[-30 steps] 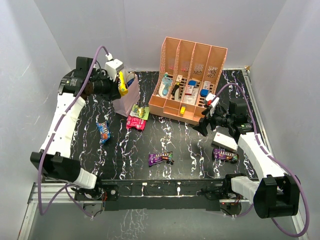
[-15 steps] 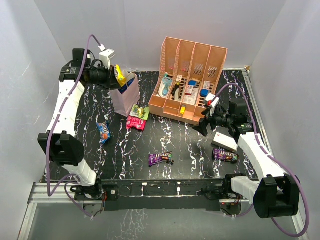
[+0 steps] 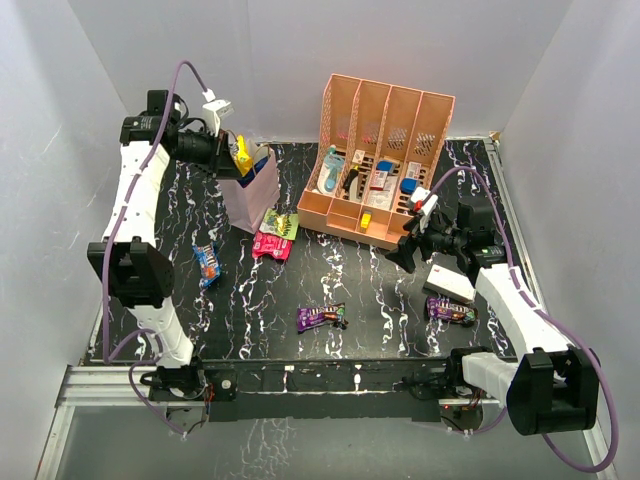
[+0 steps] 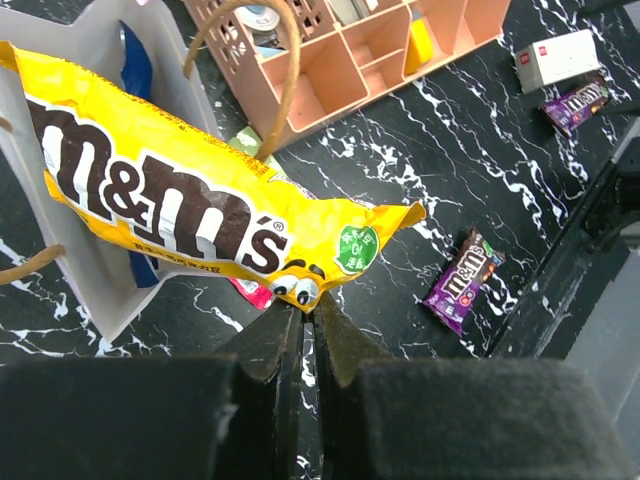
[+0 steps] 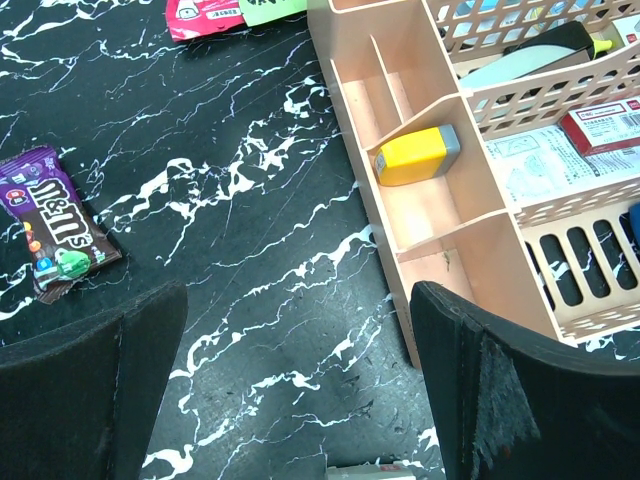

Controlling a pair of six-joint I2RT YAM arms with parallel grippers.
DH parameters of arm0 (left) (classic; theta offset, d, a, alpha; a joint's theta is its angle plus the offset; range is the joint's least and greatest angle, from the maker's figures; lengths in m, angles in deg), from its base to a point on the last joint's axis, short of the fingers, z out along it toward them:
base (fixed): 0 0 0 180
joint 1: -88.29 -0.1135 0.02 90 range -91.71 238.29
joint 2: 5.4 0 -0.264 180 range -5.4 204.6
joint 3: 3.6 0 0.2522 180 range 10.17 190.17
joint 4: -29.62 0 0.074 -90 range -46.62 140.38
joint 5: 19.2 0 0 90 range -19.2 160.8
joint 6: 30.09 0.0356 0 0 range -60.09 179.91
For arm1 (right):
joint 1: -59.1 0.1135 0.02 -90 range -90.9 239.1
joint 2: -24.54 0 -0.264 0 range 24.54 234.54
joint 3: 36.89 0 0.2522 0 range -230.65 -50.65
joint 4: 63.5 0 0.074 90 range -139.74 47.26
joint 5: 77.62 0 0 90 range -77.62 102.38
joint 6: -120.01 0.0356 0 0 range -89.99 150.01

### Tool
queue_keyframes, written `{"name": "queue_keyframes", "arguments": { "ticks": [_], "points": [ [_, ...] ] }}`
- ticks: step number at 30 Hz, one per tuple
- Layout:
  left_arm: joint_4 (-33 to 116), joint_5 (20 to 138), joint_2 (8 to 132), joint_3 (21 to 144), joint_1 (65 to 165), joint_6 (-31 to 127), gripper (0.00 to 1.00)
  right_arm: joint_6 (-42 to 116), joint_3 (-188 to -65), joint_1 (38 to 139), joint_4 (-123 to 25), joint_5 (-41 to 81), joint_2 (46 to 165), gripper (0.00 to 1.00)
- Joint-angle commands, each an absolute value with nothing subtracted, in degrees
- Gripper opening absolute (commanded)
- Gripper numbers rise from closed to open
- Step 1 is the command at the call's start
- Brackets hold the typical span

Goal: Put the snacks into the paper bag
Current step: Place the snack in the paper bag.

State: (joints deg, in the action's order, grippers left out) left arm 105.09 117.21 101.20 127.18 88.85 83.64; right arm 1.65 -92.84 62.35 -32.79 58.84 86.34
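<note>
You can read "m&m's" on the yellow packet [image 4: 180, 215] at centre left, and again on the purple packet [image 5: 55, 225] at centre right.

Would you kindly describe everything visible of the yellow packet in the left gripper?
The yellow packet is a glossy wrapper with brown m&m's lettering and a green badge near one end. The left gripper is shut on its lower edge, holding it tilted over the open mouth of the paper bag, a blue packet beneath it.
</note>
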Motion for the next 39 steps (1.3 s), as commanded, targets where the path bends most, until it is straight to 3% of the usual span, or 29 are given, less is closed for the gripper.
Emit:
{"name": "queue_keyframes", "arguments": {
  "ticks": [1, 20, 39],
  "points": [
    [110.9, 122.0, 101.4, 131.3, 88.9, 88.5, 0.00, 1.3, -93.7, 62.1, -33.8, 59.1, 86.2, 0.98],
    [111.2, 119.9, 108.9, 134.4, 89.0, 87.3, 0.00, 1.1, -93.6, 62.1, -33.7, 59.1, 86.3, 0.98],
    [110.7, 114.6, 108.3, 136.6, 88.9, 84.2, 0.34, 1.2, -93.5, 62.0, -33.7, 59.3, 86.4, 0.98]
  ]
}}
